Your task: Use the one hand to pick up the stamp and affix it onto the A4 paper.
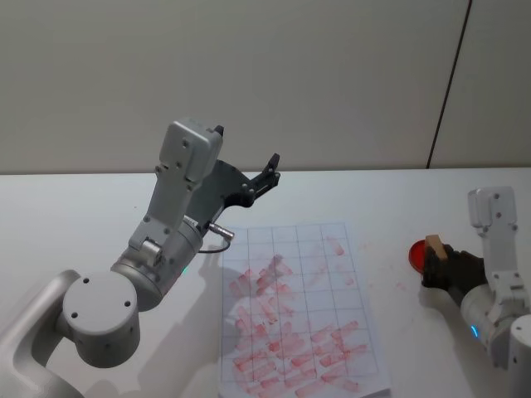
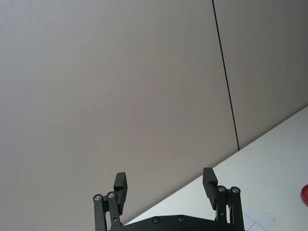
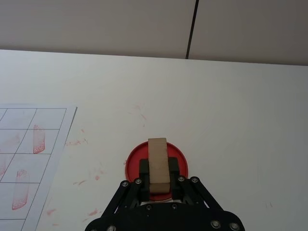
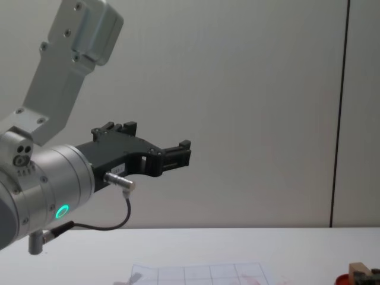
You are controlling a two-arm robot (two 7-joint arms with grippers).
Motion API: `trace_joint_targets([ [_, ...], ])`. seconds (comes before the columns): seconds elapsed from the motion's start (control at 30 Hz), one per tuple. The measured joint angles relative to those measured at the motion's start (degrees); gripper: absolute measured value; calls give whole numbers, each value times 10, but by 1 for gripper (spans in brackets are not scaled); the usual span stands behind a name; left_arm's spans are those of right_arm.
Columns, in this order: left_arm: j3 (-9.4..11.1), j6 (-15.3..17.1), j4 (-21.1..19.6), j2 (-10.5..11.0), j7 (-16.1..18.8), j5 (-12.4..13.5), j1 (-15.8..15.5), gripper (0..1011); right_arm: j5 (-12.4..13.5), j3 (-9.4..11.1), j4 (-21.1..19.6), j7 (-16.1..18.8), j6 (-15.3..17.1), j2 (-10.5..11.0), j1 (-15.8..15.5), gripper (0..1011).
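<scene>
The stamp (image 3: 158,154), judged light and stiff, is clamped by its sides in the right end effector (image 3: 159,169) over the red pad (image 3: 133,162); the left end effector (image 2: 165,180) is held open, well apart.

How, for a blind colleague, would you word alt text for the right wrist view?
The right gripper is shut on the stamp, a wooden block, at the red disc on the table. The A4 paper, gridded and red-marked, lies apart.
</scene>
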Motion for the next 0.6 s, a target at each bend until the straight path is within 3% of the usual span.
trace_joint_targets([
  [0.37,0,0,0,0,0,0,0,1001,12,6,3,0,-3,-3,1,216],
  [0.6,0,0,0,0,0,0,0,1001,17,10,-16,4,-13,-2,-1,216],
])
